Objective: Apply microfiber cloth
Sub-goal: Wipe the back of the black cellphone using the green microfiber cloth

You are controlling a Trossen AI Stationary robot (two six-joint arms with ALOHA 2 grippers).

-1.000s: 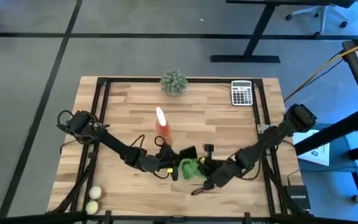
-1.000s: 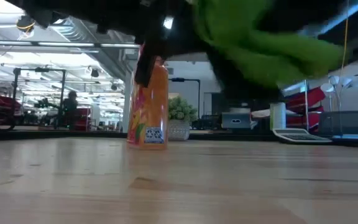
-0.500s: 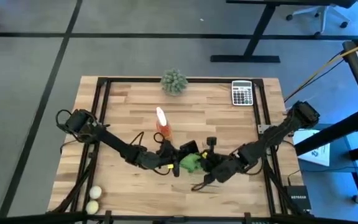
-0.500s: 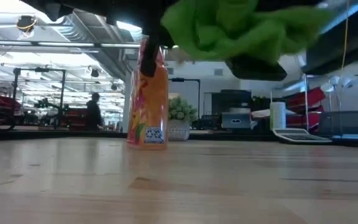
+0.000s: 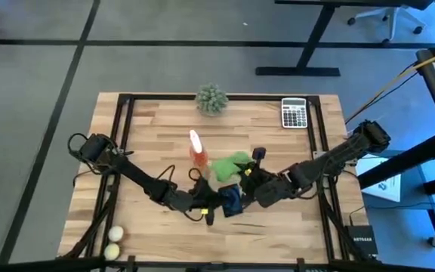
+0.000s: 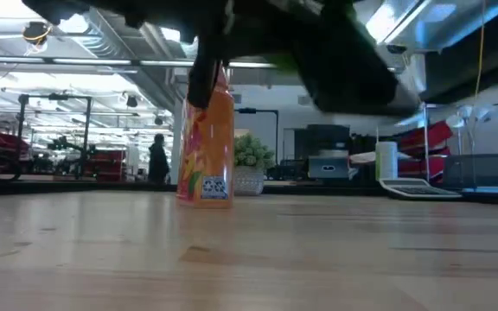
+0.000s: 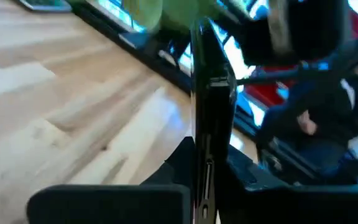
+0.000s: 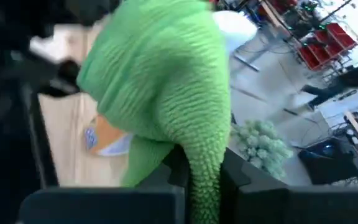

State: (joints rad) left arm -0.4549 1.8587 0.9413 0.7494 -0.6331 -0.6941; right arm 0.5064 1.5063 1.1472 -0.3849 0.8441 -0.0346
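Two dark, slender, jointed arms showed from above, black casings throughout, bulkier housings at the table's edge. Thin black cables looped beside the left arm (image 5: 138, 177), with small yellow markings near its wrist. The right arm (image 5: 327, 161) looked the same, matte black, segmented, chunky at the wrist.

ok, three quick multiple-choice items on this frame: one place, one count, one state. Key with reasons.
1. Where is the calculator?
A. far right corner of the table
B. near left corner
C. beside the spray bottle

2. How many pale balls lie at the near left corner?
A. one
B. two
C. four

3. What holds the microfiber cloth?
A. nothing, it lies flat on the table
B. the left gripper
C. the right gripper

Key: 1 A, high view shows it by the far right edge. 2 B, two sit together. 3 C, right wrist view shows green fabric pinched between its fingers.
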